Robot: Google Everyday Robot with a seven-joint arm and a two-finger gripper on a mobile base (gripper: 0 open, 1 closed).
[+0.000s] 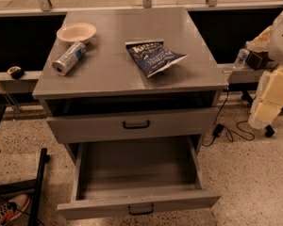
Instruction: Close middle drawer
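Middle drawer [137, 175] out before cabinet [111, 72]
On top, bowl [76, 32] behind can [69, 58] left, bag [153, 57] right; gripper [269, 100] beside cabinet's right.

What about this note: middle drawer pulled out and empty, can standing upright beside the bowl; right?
Wrong on one point: the camera view shows the can lying on its side beside the bowl. The middle drawer is pulled out and empty. The gripper is at the right edge, clear of the drawer.

Pink bowl [76, 32], toppled silver can [69, 58], blue chip bag [153, 56] on grey cabinet top [113, 76].
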